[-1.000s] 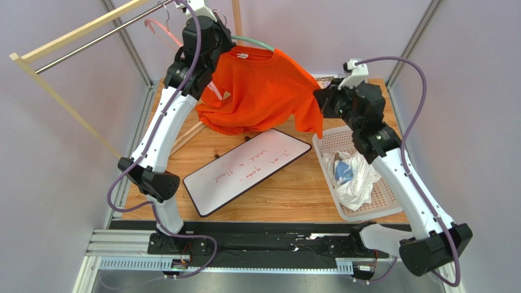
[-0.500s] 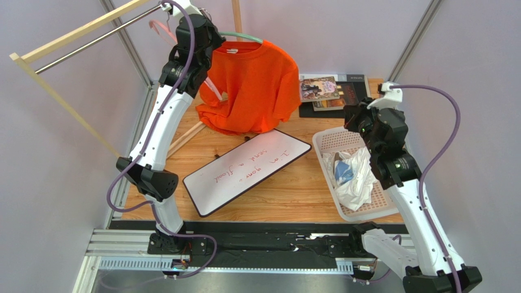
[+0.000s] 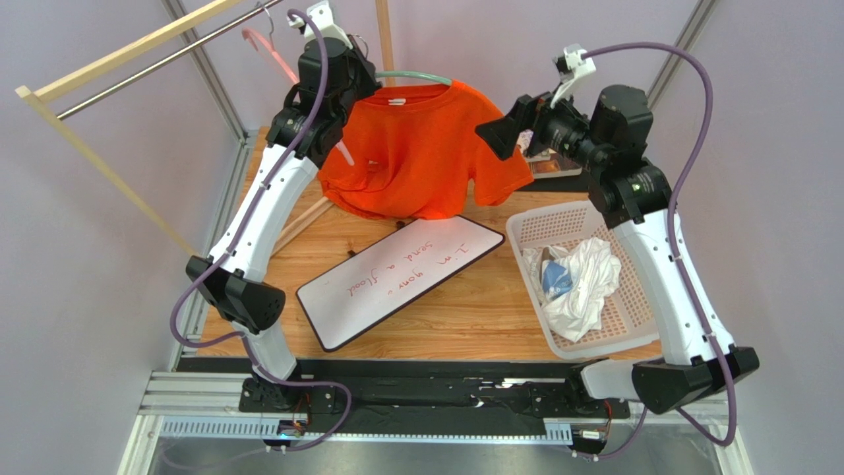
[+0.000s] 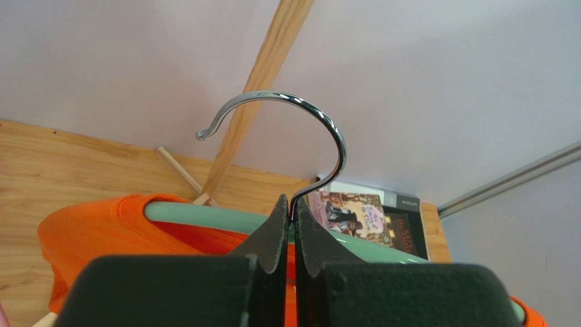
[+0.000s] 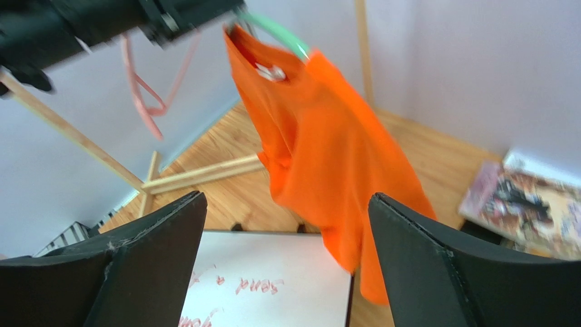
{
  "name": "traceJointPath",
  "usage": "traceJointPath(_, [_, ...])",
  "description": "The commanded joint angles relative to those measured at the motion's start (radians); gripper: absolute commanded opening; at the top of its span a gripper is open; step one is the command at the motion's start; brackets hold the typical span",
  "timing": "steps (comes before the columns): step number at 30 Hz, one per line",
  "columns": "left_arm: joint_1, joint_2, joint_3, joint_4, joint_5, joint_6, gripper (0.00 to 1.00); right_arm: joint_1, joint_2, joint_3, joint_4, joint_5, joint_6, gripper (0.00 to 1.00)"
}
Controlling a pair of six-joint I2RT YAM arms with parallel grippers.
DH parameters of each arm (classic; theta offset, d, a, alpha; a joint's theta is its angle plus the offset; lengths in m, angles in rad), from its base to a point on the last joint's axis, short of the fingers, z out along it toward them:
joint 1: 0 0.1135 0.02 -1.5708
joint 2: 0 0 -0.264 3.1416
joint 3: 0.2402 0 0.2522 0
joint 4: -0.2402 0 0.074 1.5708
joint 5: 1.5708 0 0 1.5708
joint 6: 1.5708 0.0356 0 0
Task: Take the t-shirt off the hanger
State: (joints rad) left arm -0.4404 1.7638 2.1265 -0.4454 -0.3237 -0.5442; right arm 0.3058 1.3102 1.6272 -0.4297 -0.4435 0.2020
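Observation:
An orange t-shirt (image 3: 421,153) hangs on a mint-green hanger (image 3: 411,76) held high above the back of the table. My left gripper (image 4: 293,208) is shut on the neck of the hanger's chrome hook (image 4: 300,112), just above the green bar (image 4: 204,216). In the top view my right gripper (image 3: 498,134) hovers by the shirt's right shoulder and sleeve. From the right wrist, the jaws (image 5: 286,201) stand wide open and empty. The t-shirt (image 5: 320,143) hangs some way ahead of them, untouched.
A whiteboard (image 3: 401,272) with red writing lies below the shirt. A white basket (image 3: 634,317) holding white cloth (image 3: 580,287) sits at the right. Books (image 4: 354,214) lie at the back. A pink hanger (image 3: 272,49) hangs on the wooden rack's rail (image 3: 139,64) at the back left.
My right gripper left the shirt's right side, swung out over the basket, then rose back beside the sleeve and opened wide. The left arm shifted the hanger slightly.

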Motion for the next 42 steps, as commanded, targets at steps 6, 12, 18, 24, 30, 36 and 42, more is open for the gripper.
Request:
traceJointPath(6, [-0.043, -0.078, 0.009, 0.086, 0.103, 0.003, 0.0, 0.085, 0.19, 0.204, 0.026, 0.021, -0.133, 0.97])
traceJointPath(12, [-0.05, -0.073, 0.006, 0.089, 0.181, 0.009, 0.0, 0.09, 0.218, 0.206, 0.013, 0.129, -0.289, 0.98])
traceJointPath(18, [-0.05, -0.069, 0.001, 0.094, 0.212, 0.032, 0.0, 0.098, 0.143, 0.189, -0.012, 0.226, -0.395, 1.0])
traceJointPath(24, [-0.05, -0.069, -0.031, 0.117, 0.284, 0.043, 0.0, 0.096, 0.156, 0.237, -0.053, 0.226, -0.473, 1.0])
traceJointPath(30, [-0.05, -0.115, -0.115, 0.158, 0.385, 0.084, 0.0, 0.082, 0.196, 0.237, -0.05, 0.169, -0.565, 1.0])
traceJointPath(36, [-0.05, -0.148, -0.161, 0.191, 0.455, 0.118, 0.0, 0.029, 0.251, 0.281, -0.049, -0.019, -0.567, 1.0])
traceJointPath(42, [-0.05, -0.161, -0.168, 0.206, 0.488, 0.133, 0.0, 0.012, 0.317, 0.321, -0.089, -0.205, -0.584, 0.98])
